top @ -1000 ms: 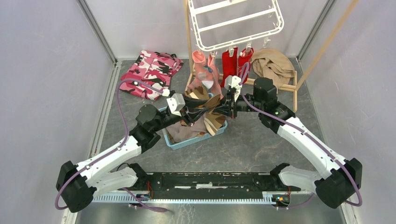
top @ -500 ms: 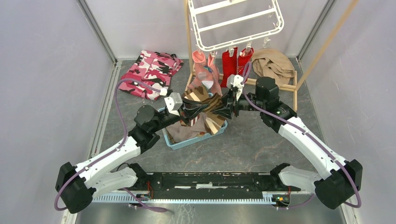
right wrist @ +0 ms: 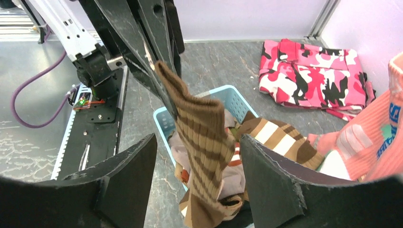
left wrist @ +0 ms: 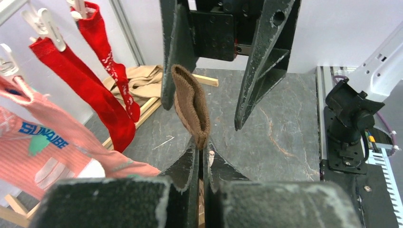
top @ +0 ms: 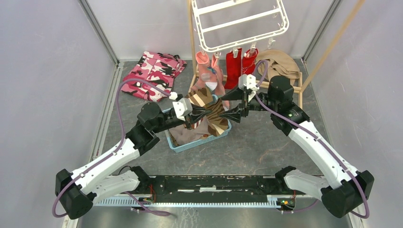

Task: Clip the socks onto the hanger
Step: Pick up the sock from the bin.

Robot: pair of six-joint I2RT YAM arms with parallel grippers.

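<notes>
Above the basket (right wrist: 237, 97), the left end effector (left wrist: 202, 154) pinches the brown sock (left wrist: 190, 102); the right end effector (right wrist: 197, 142) gapes wide astride its free end. Best to hold that end taut; then lift it from the basket towards the hanger (top: 240, 21).

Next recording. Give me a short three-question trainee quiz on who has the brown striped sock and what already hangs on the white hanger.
1. True or false: the left gripper is shut on the brown cream-striped fabric sock.
2. The right gripper is: A) open, with a jaw on either side of that sock; B) shut on it; C) holding a pink garment.
3. How many red fabric socks hang clipped to the white plastic drying hanger?
Key: 1 true; 2 A; 3 two.
</notes>
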